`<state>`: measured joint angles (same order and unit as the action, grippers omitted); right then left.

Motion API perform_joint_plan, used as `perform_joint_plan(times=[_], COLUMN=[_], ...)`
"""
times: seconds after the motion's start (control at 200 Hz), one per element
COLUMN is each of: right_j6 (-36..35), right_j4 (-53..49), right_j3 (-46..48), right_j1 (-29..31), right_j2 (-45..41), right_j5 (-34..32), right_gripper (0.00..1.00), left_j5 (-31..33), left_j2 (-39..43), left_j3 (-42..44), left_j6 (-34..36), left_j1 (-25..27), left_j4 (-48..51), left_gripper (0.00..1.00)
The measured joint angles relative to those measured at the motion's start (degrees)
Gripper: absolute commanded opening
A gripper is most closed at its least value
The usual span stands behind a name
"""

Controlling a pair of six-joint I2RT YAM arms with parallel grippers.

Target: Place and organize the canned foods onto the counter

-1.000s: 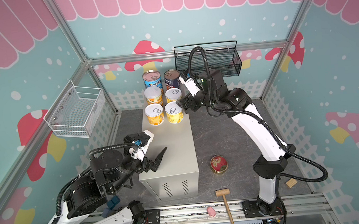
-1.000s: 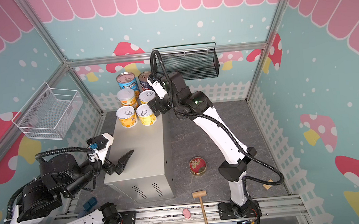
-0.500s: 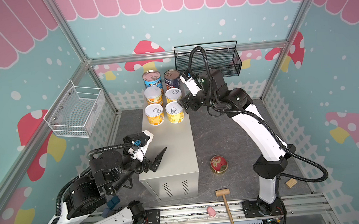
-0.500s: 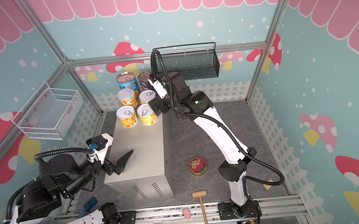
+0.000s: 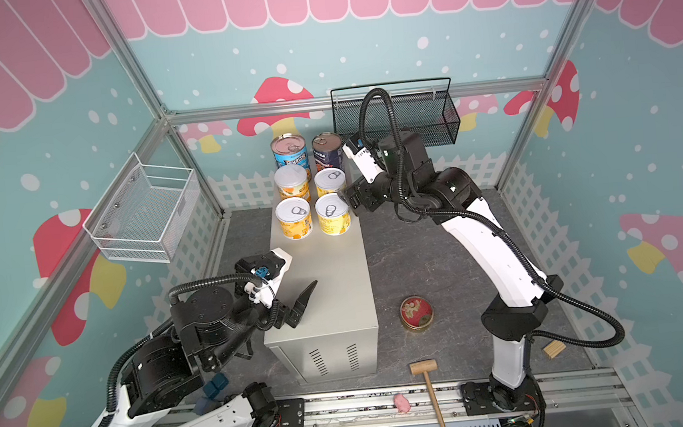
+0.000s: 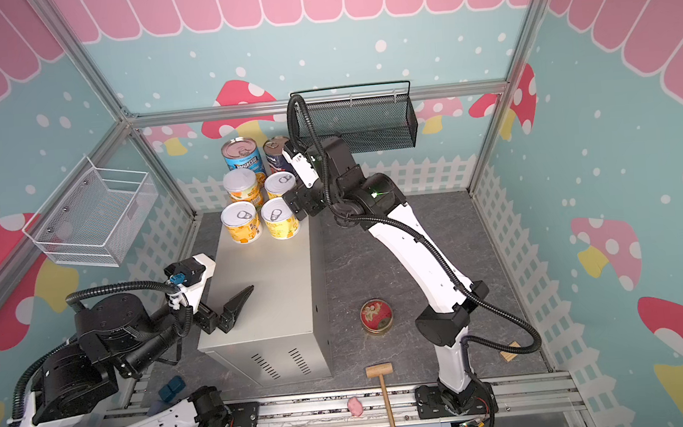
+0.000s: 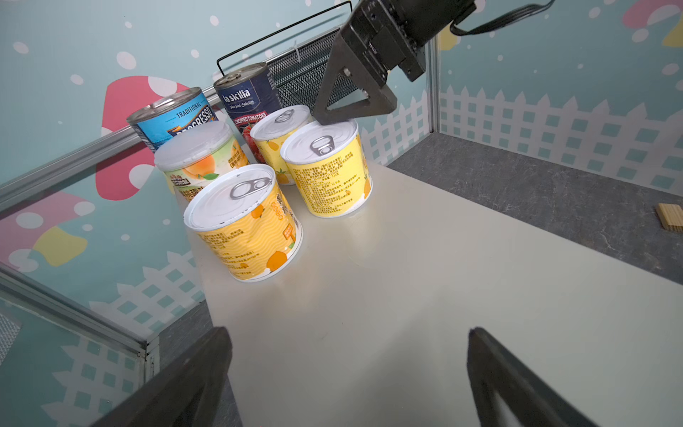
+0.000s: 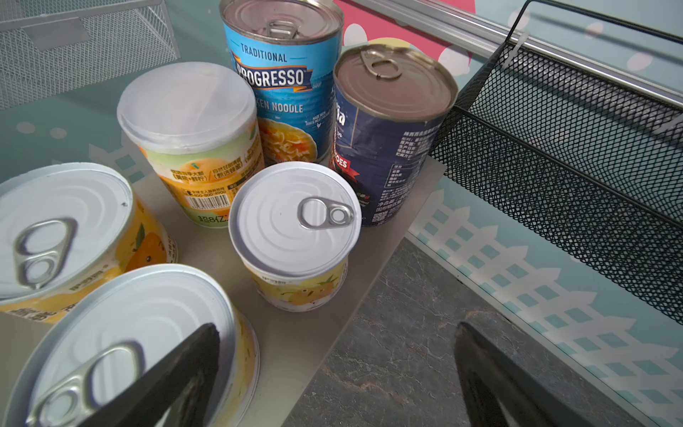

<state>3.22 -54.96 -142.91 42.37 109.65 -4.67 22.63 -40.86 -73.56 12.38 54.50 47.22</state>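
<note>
The counter (image 5: 336, 273) is a beige metal box. At its far end stand a light-blue Progresso can (image 5: 290, 152), a navy can (image 5: 326, 151) and several short yellow cans (image 5: 293, 218). A flat gold tin with a red lid (image 5: 417, 313) lies on the floor to the counter's right. My right gripper (image 8: 336, 340) is open and empty at the counter's far right edge. One finger hangs over the lid of the near yellow can (image 8: 122, 332), the other over the floor. My left gripper (image 7: 347, 344) is open and empty above the counter's near left part.
A black mesh basket (image 5: 397, 120) hangs on the back wall just behind my right arm. A white wire basket (image 5: 144, 213) hangs on the left wall. A wooden mallet (image 5: 425, 377), a pink toy (image 5: 402, 402), a wood block (image 5: 554, 348) and blue blocks (image 5: 216, 386) lie along the front.
</note>
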Motion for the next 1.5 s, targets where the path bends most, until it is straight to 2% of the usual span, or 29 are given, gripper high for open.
perform_joint_plan(times=[0.41, 0.685, 0.806, 0.941, 1.126, 1.331, 1.501], right_j6=[-0.20, -0.20, -0.17, 0.09, 2.45, 8.50, 14.19], right_j4=[3.82, 12.17, 14.58, 15.80, 16.65, 16.92, 17.09], right_j3=[0.68, 11.52, 18.43, 26.08, 41.35, 60.83, 74.71], right_j1=[0.00, 0.00, 0.00, 0.00, -0.02, -0.50, -0.87], right_j2=[-1.70, -11.39, -15.85, -20.31, -28.98, -39.69, -46.82], right_j5=[3.08, 4.61, 4.09, 2.12, -4.98, -10.58, -11.06], right_gripper=[1.00, 1.00, 1.00, 0.99, 0.99, 0.99, 1.00], left_j5=[-0.17, -0.74, -3.58, -10.64, -18.47, -21.86, -22.27], left_j2=[-0.15, -0.24, -1.14, -4.07, -10.25, -16.94, -21.31], left_j3=[0.00, 0.00, -0.79, -4.13, -9.33, -13.57, -15.65], left_j6=[0.00, -0.17, -0.22, -1.01, -2.80, -4.09, -4.85], left_j1=[-0.02, -0.11, -0.11, -0.11, 0.13, 3.34, 6.47], left_j4=[0.00, 0.02, 0.81, 3.50, 6.54, 7.80, 7.19], left_gripper=[1.00, 1.00, 1.00, 1.00, 1.00, 1.00, 1.00])
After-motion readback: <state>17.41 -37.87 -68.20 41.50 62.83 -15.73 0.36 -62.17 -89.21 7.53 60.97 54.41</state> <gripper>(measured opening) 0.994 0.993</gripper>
